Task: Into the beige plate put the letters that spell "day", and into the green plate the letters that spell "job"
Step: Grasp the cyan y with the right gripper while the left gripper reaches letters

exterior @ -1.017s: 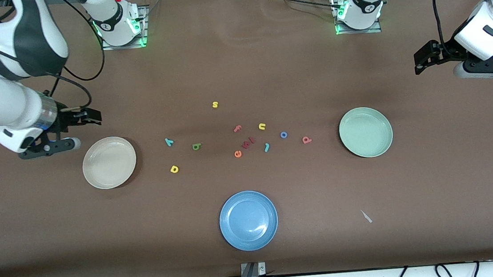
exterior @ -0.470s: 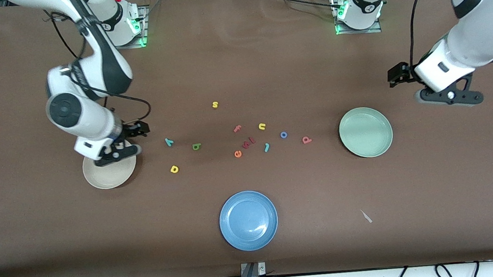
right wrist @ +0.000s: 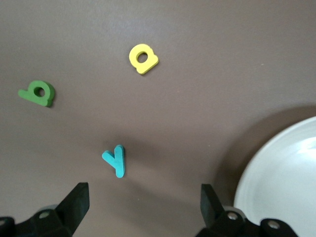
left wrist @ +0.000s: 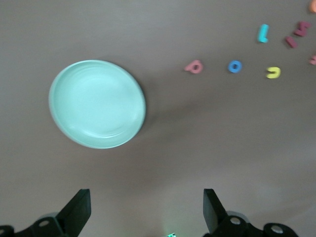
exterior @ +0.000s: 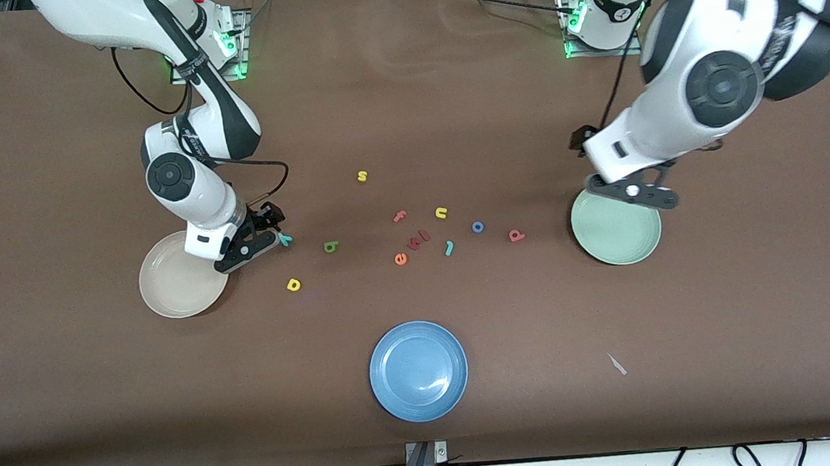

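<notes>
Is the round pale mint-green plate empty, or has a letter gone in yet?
Empty. The pale mint-green plate shows only bare surface in the left wrist view; the salmon-red looped letter lies outside on the table.

Even overhead light, soft shadows, slight blur

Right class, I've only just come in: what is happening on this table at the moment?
Two robot arms are sorting small letters into plates, and nothing is in a plate yet. The right gripper, open, hangs over the teal y beside the beige plate. The left gripper, also open, is over the table at the green plate. The other letters lie loose between the plates, and the blue plate holds nothing.
</notes>
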Controlling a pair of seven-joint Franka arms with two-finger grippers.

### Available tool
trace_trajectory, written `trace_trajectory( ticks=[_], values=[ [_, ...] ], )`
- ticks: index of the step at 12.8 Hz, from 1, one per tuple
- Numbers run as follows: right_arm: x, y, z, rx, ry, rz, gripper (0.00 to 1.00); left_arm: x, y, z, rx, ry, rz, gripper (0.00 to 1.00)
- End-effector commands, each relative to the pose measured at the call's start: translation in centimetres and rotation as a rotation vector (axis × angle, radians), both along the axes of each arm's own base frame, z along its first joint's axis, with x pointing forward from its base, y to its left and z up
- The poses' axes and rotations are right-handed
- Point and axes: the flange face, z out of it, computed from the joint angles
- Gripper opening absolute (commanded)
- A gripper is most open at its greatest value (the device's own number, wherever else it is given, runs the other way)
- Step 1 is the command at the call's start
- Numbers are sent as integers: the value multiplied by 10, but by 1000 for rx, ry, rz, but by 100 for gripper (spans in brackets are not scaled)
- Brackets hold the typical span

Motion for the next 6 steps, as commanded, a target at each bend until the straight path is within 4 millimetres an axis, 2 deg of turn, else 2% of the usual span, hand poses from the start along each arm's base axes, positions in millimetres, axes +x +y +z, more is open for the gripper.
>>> trace_trajectory(
  ticks=[1, 3, 4, 6],
  values=[
    [-3, 5, -11, 13, -35, 77, 100, 20, -42, -25, -31, 26, -55, 100],
    [-1, 9, -23, 21, -48, 113, 100, 24, -68, -39, -107, 17, -56, 100],
    [0, 9, -30, 24, -55, 123, 100, 30, -73, -50, -128, -8, -50, 100],
    [-3, 16, -40, 28, -60, 142, 97, 27, -98, -71, -131, -15, -73, 100]
  ],
)
